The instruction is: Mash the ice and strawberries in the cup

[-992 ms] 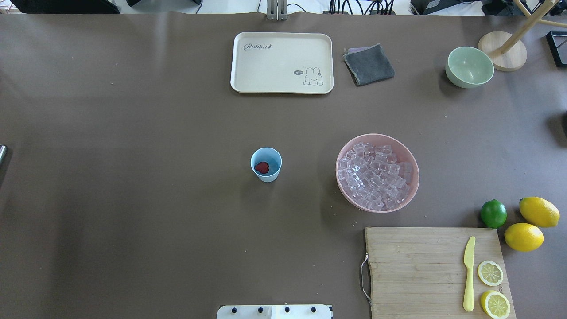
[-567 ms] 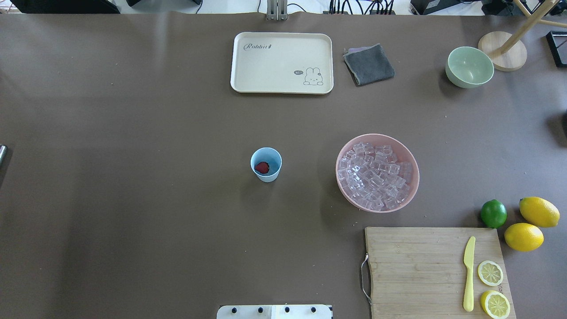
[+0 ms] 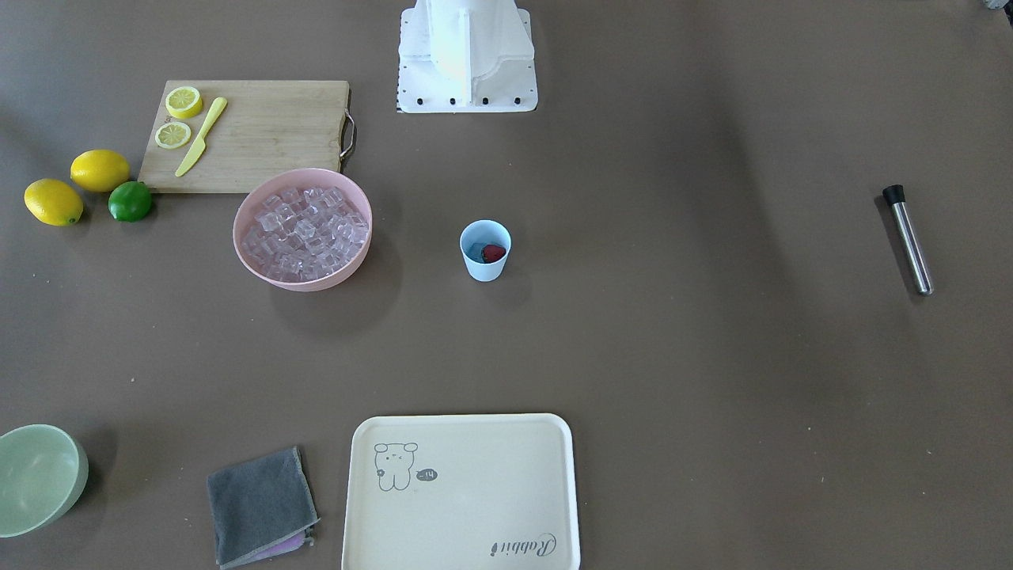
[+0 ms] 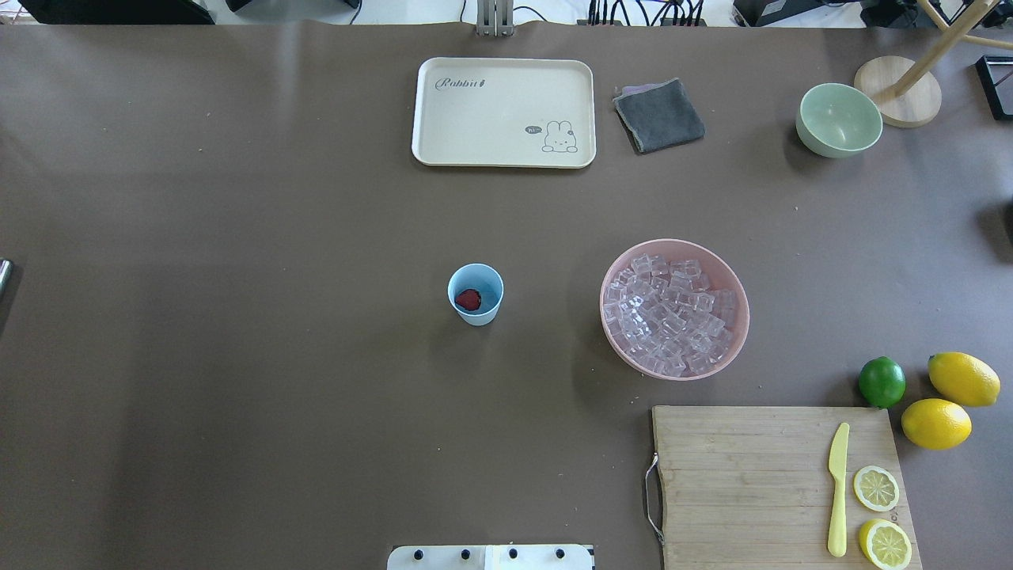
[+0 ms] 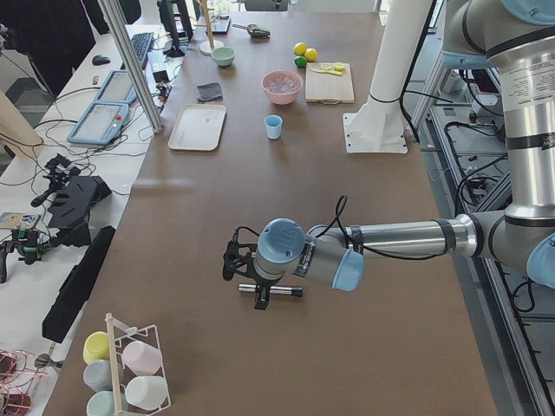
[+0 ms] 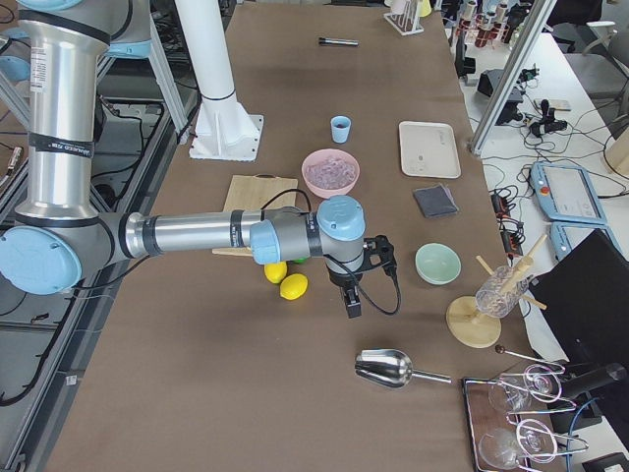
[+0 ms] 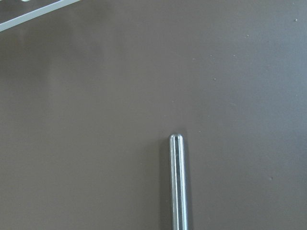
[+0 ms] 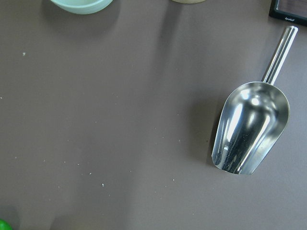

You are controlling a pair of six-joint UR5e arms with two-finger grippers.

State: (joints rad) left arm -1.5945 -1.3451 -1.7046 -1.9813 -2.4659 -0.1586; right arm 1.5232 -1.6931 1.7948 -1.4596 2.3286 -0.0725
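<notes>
Overhead view: nothing is seen moved since a second ago. Strawberry lies in cup; ice remains in pink bowl, so scooping is judged pending. Claw states cannot be told.

A robotics lab is showing here: a long brown tabletop is carrying kitchen props while industrial arms are reaching over it from a white pedestal. Alongside, aluminium framing, teach pendants and loose cables are crowding a side bench.
</notes>
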